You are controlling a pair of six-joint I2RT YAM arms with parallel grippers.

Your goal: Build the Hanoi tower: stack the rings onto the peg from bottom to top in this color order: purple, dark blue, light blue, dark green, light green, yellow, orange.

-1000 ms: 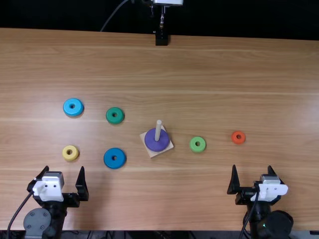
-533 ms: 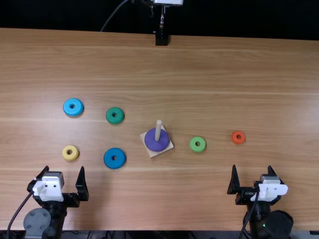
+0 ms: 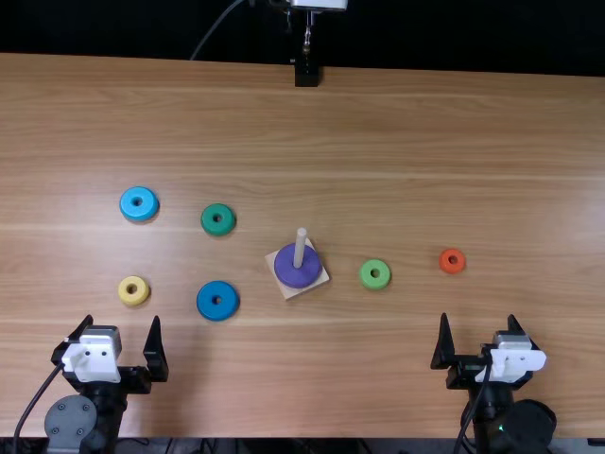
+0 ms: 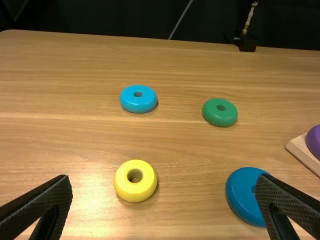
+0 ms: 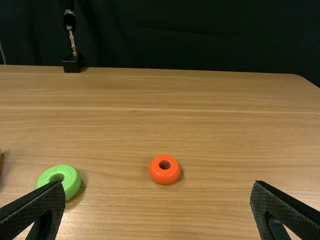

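In the lower left of the top view we find the left gripper (image 3: 123, 322) with its jaws spread wide and nothing between them; in the lower right the right gripper (image 3: 478, 320) stands likewise parted and unladen. We take both for ready poses, pulled back to the near edge so that the rings lie within reach and the middle is free for work.

Just beyond the left gripper is the yellow ring (image 3: 126, 294), with the dark blue ring (image 3: 208, 305) between it and the peg. Farther up on the left lie the light blue ring (image 3: 127, 205) and the dark green ring (image 3: 207, 222). Right of the middle is the light green ring (image 3: 365, 275), and beyond it, above the right gripper, the orange ring (image 3: 443, 263). All lie flat and well apart, which should leave room for fingers round each.

Near the centre the purple ring (image 3: 286, 269) sits around the peg (image 3: 301, 247), down on the square wooden base (image 3: 292, 294): the widest ring, rightly lowest. The base is turned askew on the table (image 3: 378, 123), which should matter little for round rings. We judge dark blue is next, best suited to the left arm, lowered level over the peg.
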